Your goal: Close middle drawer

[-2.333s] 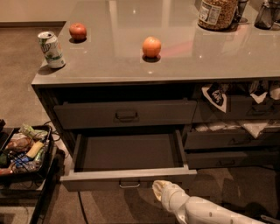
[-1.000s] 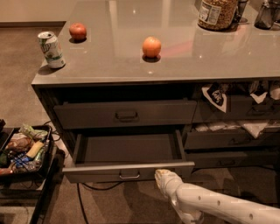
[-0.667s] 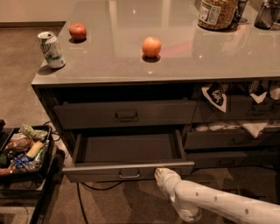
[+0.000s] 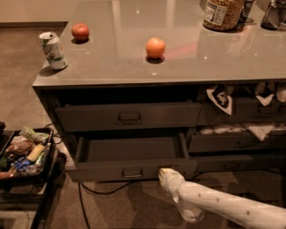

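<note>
The middle drawer (image 4: 129, 154) stands pulled out from the grey cabinet, its dark front panel low, with a small metal loop handle (image 4: 132, 172) at the centre. Its box looks empty. My gripper (image 4: 166, 175) at the end of the white arm is against the right part of the drawer's front panel, to the right of the handle.
The upper drawer (image 4: 129, 117) sits above, nearly closed. Drawers at the right (image 4: 241, 134) hold white and black cloths. On the countertop (image 4: 111, 62) are a can (image 4: 53, 50), an apple (image 4: 80, 31), an orange (image 4: 155, 47) and a jar (image 4: 223, 13). A tray of snacks (image 4: 24, 152) stands low left. A cable (image 4: 103, 190) lies on the floor.
The middle drawer has slid inward, less pulled out than before. My gripper has moved forward against its front panel.
</note>
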Motion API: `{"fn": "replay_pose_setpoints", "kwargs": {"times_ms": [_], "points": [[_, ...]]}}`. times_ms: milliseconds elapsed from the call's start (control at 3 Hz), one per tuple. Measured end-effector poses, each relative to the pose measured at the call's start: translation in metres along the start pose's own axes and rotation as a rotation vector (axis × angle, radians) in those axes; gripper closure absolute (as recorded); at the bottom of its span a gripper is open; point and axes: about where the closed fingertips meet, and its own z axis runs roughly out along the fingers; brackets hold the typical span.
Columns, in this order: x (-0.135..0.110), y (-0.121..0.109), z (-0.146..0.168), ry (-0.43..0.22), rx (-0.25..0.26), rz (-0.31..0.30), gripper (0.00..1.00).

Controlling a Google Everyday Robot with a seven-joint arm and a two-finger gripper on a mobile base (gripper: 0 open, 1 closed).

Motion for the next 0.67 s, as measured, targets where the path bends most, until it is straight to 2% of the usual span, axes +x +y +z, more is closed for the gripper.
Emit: {"fn": "replay_pose_setpoints", "kwargs": {"times_ms": [667], "points": [[0.004,-0.019,0.024,-0.014,0.049,0.008,1.00]]}}
